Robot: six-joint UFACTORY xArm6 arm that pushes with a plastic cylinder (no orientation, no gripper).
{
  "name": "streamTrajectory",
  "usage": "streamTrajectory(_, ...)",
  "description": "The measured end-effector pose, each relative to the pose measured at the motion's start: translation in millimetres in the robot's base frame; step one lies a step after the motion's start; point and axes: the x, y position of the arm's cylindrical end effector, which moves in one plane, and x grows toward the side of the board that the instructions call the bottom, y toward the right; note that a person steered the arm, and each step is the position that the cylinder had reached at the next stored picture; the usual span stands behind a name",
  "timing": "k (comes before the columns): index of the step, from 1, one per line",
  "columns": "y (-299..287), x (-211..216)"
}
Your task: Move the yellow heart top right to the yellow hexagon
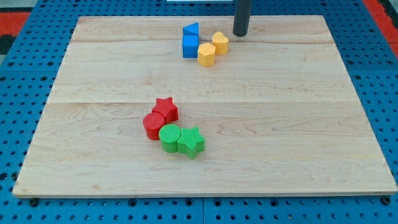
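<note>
The yellow heart (220, 42) sits near the view's top centre of the wooden board (298, 124), touching the yellow hexagon (206, 55) at the hexagon's upper right. My tip (240, 33) rests on the board just right of the heart, a small gap apart, slightly above its level. A blue cube (190, 46) lies left of the hexagon, and a blue triangular block (191, 29) sits just above the cube.
A red star (165, 109), a red cylinder (153, 125), a green cylinder (170, 137) and a green star (191, 142) cluster below the board's centre. Blue pegboard (25, 62) surrounds the board.
</note>
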Motion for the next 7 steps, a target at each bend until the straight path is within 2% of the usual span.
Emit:
streamTrajectory(5, -29.6, 9.1)
streamTrajectory(6, -52.8, 40.8)
streamTrajectory(7, -65.5, 48.4)
